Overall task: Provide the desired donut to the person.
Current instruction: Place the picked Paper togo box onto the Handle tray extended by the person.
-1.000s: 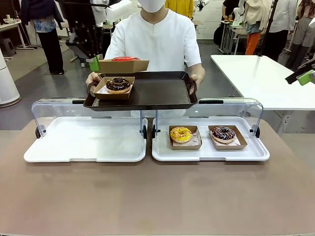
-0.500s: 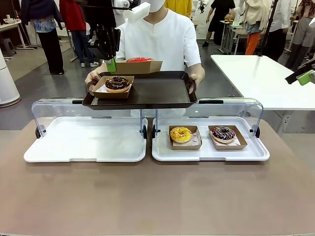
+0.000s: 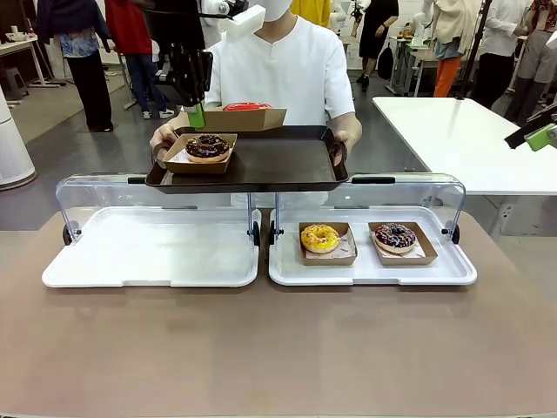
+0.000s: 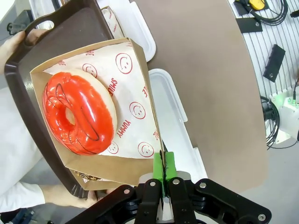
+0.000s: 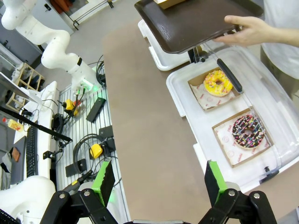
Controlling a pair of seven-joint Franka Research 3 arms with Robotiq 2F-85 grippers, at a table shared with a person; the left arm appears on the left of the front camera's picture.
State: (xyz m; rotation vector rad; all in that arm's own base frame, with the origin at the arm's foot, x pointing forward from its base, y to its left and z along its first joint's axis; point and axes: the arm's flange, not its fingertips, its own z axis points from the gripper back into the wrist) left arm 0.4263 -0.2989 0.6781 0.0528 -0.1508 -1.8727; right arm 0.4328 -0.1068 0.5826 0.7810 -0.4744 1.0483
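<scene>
A red-glazed donut lies in a brown paper tray. My left gripper is shut on that tray's rim. In the front view the gripper holds the paper tray and red donut over the far edge of a dark serving tray. The person in white holds the serving tray in both hands; a chocolate donut in its own paper tray rests on its left part. My right gripper is open and empty, off at the table's right.
Two clear-lidded white display trays stand open on the brown table; the left one is bare. The right one holds a yellow donut and a sprinkled chocolate donut. A white table stands at the right.
Over the last second my left gripper carried the paper tray with the red donut a little to the right, along the serving tray's far edge. In the last half second nothing moved visibly.
</scene>
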